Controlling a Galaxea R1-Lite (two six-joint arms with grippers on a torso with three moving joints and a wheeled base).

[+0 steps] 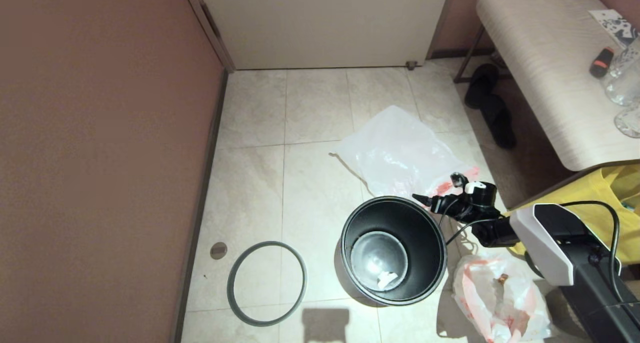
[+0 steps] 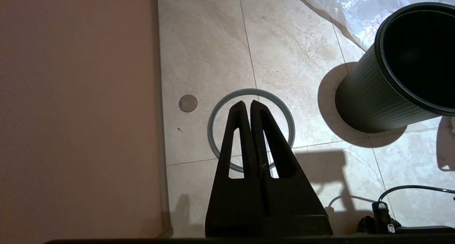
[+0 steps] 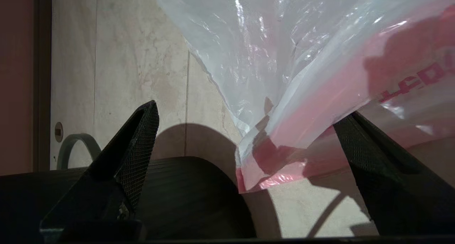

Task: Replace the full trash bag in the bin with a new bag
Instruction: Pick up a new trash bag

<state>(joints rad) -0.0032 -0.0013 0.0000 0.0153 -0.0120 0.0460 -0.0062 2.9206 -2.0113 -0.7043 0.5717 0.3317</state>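
Bin: the black bin [image 1: 393,250] stands upright on the tiled floor [image 1: 310,183], mouth bare with no liner, a scrap of white litter lying on its bottom.
New bag: the new bag [image 1: 400,155] lies flat on the tiles just beyond the bin, its pink hem and red print at the near right corner, beside the bin's far right rim.
Right claw: the right gripper [image 3: 245,137] hangs low over the bin's far right edge, jaws spread wide and gripping nothing; the pink hem sits between and beyond the two fingers [image 3: 137,148], and whether it touches them can't be told.
Full bag: the full trash bag [image 1: 500,298] sits lumpy on the floor just right of the bin, near the right arm.
Hoop: the grey hoop [image 1: 266,283] lies flat on the tiles left of the bin, well apart from it, with a small round floor plug [image 1: 218,250] close by near the wall [image 1: 100,158].
Left claw: the left gripper [image 2: 247,105] hovers high on the near side of the hoop, fingers pressed together, empty.
In the way: nothing stands between the right arm and the bag's hem.
Surroundings: a pale bench [image 1: 545,73] at far right, black slippers [image 1: 490,105] beneath it, a yellow tote [image 1: 600,198] at its near end, a closed door [image 1: 325,23] at the far side.
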